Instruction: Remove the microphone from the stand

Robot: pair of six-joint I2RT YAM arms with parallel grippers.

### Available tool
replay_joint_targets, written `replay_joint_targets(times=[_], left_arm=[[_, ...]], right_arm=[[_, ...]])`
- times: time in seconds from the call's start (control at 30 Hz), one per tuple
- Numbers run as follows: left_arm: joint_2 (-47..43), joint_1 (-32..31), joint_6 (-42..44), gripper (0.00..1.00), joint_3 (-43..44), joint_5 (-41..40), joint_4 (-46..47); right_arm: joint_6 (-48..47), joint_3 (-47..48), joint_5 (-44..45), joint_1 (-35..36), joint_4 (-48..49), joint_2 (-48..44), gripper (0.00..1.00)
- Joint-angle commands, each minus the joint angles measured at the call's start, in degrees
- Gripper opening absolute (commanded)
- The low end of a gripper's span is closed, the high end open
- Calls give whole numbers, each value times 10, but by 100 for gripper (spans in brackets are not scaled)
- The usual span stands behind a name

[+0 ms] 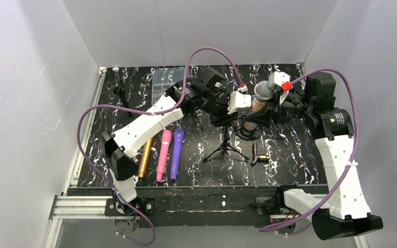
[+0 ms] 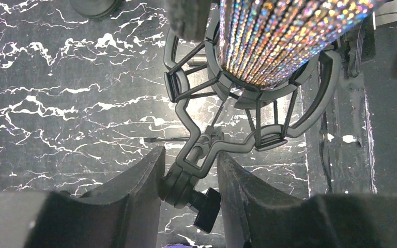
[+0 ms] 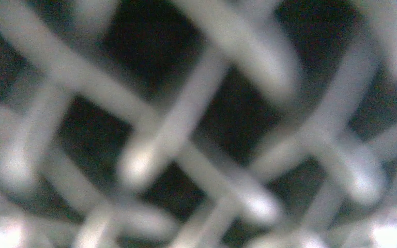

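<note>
The microphone has a glittery body (image 2: pixel 279 36) and a silver mesh head (image 1: pixel 262 91). It stands upright in the black shock mount (image 2: pixel 258 111) of a small tripod stand (image 1: pixel 226 147). My left gripper (image 2: pixel 188 155) is shut on the stand's swivel joint (image 2: pixel 186 178) just below the mount; in the top view it (image 1: pixel 232 116) comes in from the left. My right gripper (image 1: pixel 263 111) reaches in from the right and is closed round the microphone's body. The right wrist view is filled by the blurred mesh head (image 3: pixel 186 129), and its fingers are hidden.
A gold (image 1: pixel 146 157), a pink (image 1: pixel 164 155) and a purple microphone (image 1: pixel 177 153) lie side by side at the front left. A small brass adapter (image 1: pixel 260 157) lies right of the tripod. A clear plastic box (image 1: pixel 164 82) sits at the back.
</note>
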Motion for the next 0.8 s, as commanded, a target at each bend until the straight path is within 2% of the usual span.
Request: replay_joint_targets(times=[0.0, 0.23, 0.5, 0.77], left_arm=[[4, 8, 24, 0, -28, -47, -124], [5, 7, -2, 0, -25, -71, -107], [8, 8, -25, 0, -19, -97, -102], [4, 8, -39, 0, -30, -103, -87]], right_arm=[[-30, 39, -35, -1, -3, 1, 1], [63, -30, 71, -1, 101, -43, 1], [153, -50, 186, -1, 156, -59, 1], [194, -40, 196, -1, 162, -62, 1]])
